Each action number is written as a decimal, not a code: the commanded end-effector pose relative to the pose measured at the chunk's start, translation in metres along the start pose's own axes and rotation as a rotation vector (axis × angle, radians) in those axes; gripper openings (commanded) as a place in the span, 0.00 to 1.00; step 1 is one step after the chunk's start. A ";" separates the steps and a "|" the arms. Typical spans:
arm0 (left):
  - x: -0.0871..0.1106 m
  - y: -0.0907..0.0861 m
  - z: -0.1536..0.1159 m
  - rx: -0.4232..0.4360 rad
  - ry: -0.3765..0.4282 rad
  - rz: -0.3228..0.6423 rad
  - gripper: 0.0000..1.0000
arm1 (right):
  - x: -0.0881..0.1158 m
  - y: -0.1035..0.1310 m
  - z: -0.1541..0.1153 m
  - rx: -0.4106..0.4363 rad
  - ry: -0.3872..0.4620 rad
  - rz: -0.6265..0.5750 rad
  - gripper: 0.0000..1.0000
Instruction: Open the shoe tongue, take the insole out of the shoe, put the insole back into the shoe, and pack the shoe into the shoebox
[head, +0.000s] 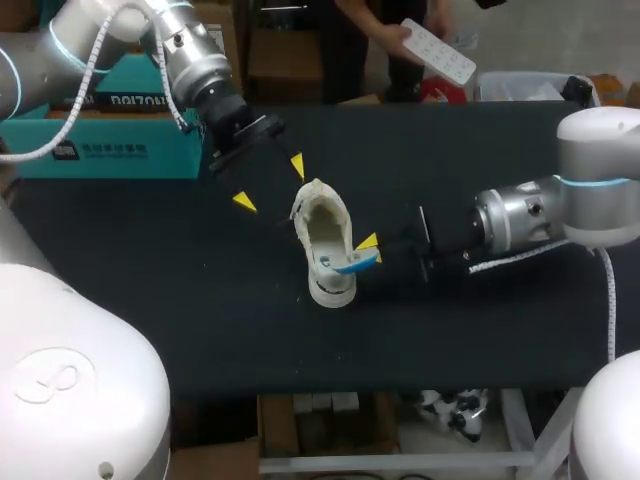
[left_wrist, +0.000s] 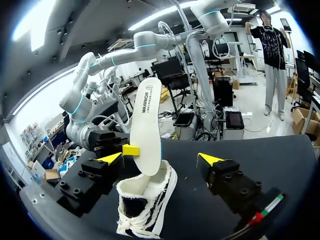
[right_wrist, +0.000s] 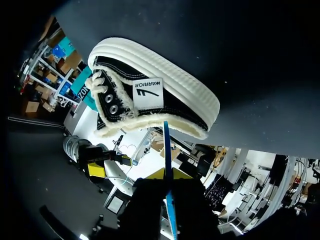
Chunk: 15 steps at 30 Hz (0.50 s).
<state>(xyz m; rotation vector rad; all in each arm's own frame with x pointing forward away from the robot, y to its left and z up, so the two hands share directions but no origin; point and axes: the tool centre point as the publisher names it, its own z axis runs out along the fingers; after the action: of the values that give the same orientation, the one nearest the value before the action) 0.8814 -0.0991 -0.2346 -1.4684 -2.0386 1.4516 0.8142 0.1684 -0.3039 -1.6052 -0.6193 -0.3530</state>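
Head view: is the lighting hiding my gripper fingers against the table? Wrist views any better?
Head view: black fingers of the left gripper and right gripper merge with the black table; only yellow tips show. Left wrist view: the white insole stands out. Right wrist view: its fingers a dark silhouette.

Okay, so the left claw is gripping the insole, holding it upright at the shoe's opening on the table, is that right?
Not quite: the right claw grips the insole, not the left. The left wrist view shows the left claw open and touching nothing, while the other arm's yellow tip presses the insole. The rest holds: the insole stands upright at the opening of the shoe, on the table.
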 end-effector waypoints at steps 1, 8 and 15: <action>0.013 -0.007 0.031 -0.101 -0.233 -0.058 1.00 | -0.003 0.001 0.003 -0.019 0.033 0.002 0.00; 0.013 -0.007 0.031 -0.101 -0.233 -0.058 1.00 | -0.002 0.001 0.003 -0.034 0.037 0.000 0.00; 0.013 -0.007 0.031 -0.101 -0.233 -0.058 1.00 | -0.002 0.001 0.003 -0.034 0.037 0.000 0.00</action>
<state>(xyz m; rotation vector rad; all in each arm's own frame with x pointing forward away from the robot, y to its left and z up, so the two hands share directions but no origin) 0.8550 -0.1069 -0.2490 -1.3337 -2.2534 1.5593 0.8139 0.1717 -0.3062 -1.6277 -0.5888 -0.3932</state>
